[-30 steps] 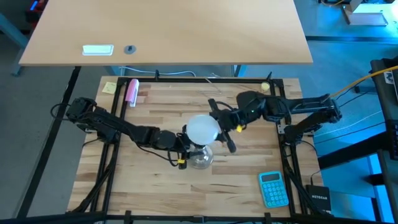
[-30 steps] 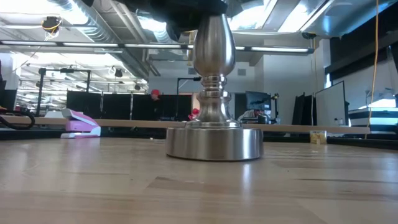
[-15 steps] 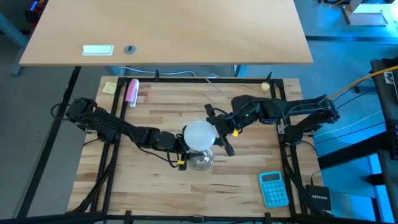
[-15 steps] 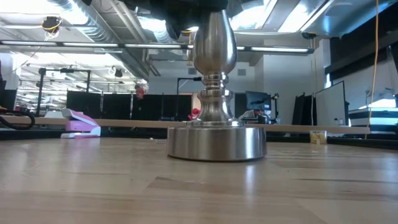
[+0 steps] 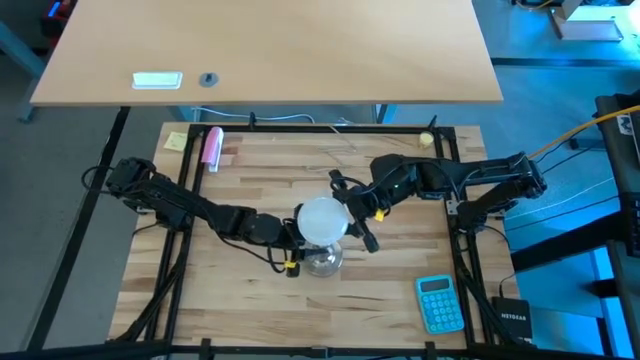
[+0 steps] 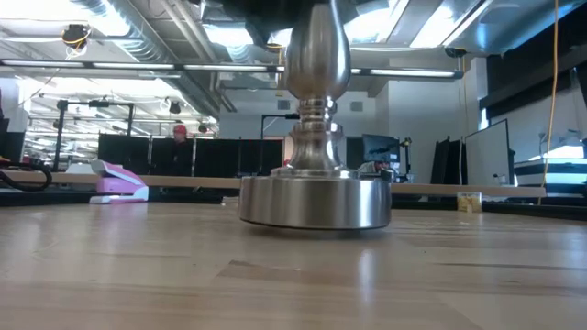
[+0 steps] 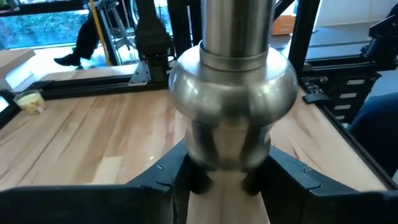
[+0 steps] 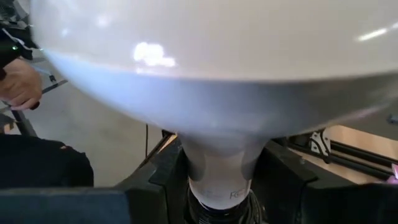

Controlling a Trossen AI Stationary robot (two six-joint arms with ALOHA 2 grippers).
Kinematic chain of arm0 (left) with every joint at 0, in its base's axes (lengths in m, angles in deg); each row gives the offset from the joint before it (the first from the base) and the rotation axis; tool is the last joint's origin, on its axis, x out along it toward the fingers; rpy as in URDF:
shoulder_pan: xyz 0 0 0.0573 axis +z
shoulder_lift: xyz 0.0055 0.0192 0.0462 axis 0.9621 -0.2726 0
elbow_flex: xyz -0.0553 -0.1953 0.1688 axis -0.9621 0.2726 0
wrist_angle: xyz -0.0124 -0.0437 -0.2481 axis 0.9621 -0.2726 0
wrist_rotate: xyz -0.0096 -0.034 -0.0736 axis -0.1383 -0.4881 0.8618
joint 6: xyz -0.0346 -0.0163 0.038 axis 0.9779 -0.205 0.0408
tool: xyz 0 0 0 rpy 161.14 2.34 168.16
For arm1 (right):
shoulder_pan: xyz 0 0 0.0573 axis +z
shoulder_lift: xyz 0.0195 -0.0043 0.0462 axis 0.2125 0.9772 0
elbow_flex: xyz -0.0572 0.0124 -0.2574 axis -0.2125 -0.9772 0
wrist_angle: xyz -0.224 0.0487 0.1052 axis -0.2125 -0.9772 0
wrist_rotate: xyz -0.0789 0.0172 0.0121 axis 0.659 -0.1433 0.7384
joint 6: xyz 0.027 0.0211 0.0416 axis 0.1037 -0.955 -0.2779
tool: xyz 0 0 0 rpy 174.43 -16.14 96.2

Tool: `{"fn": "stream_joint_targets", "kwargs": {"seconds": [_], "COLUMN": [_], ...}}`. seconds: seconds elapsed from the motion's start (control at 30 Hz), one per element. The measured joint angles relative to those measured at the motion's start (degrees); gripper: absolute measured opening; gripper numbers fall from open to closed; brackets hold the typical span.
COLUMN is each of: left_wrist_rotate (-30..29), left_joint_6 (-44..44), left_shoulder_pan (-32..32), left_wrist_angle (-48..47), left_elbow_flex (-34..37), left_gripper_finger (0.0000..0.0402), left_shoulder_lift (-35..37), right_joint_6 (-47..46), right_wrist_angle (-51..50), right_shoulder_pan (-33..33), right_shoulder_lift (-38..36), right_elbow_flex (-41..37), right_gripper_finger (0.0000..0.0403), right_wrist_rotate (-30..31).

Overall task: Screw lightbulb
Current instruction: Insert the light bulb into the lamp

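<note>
1. Landmark: the silver lamp stand (image 6: 315,174), standing near the middle of the wooden table (image 5: 240,310).
2. The lightbulb (image 5: 322,217) sits directly over the lamp stand, globe up. The right wrist view shows its neck tapering down into a dark socket; how deep the screw base is threaded is hidden.
3. The right gripper (image 5: 352,218) reaches in on the side of the lamp stand toward the blue calculator (image 5: 439,303). Its fingers (image 8: 155,180) flank the bulb's narrow neck, partly open; contact is not clear, so whether it grips cannot be told.
4. The left gripper (image 5: 292,232) comes in from the opposite side of the lamp stand, toward the pink stapler (image 5: 212,146). In the left wrist view its fingers (image 7: 163,175) bracket the stand's rounded stem, closed in on it and apparently bracing.
5. In the low view the lamp stand's base looks slightly tipped, one edge seeming off the table.
6. Judgement: bulb seated in the socket, so placing looks done. Turning appears underway or near its end; tightness cannot be read. Left: finish any turns, let go, and set the base flat.
</note>
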Motion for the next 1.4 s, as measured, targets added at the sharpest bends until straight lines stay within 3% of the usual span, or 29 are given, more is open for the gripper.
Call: {"fn": "stream_joint_targets", "kwargs": {"seconds": [0.1, 0.43, 0.7, 0.97, 1.2, 1.4], "left_wrist_rotate": [-3.3, -19.03, -21.94, -24.84, -26.83, -26.57], "left_joint_6": [0.34, 1.87, 5.62, 9.29, 11.55, 11.68], "left_shoulder_pan": [0.0, -0.94, -1.07, -1.09, -1.09, -1.18], "left_wrist_angle": [-0.49, -0.66, -1.15, -1.8, -1.26, -1.95], "left_elbow_flex": [0.0, 0.0, 0.0, 0.0, -0.07, -0.09], "left_gripper_finger": [0.0133, 0.0127, 0.0126, 0.0125, 0.0124, 0.0129], "left_shoulder_lift": [0.01, 0.02, -0.01, -0.24, -0.78, -0.79], "right_joint_6": [0.53, -0.45, -14.06, -15.09, -19.56, -17.77], "right_wrist_angle": [-0.59, -1.48, 0.49, 7.99, 9.63, 11.42], "right_shoulder_pan": [0.19, 4.54, 5.4, 8.74, 10.58, 10.82], "right_shoulder_lift": [0.0, 0.22, 0.4, 0.74, 2.25, 3.17], "right_elbow_flex": [0.0, 0.0, -3.85, -8.39, -8.72, -8.72], "right_gripper_finger": [0.0156, 0.0156, 0.0156, 0.0156, 0.0156, 0.0156], "right_wrist_rotate": [4.1, 28.37, 41.16, 53.28, 60.06, 59.33]}}
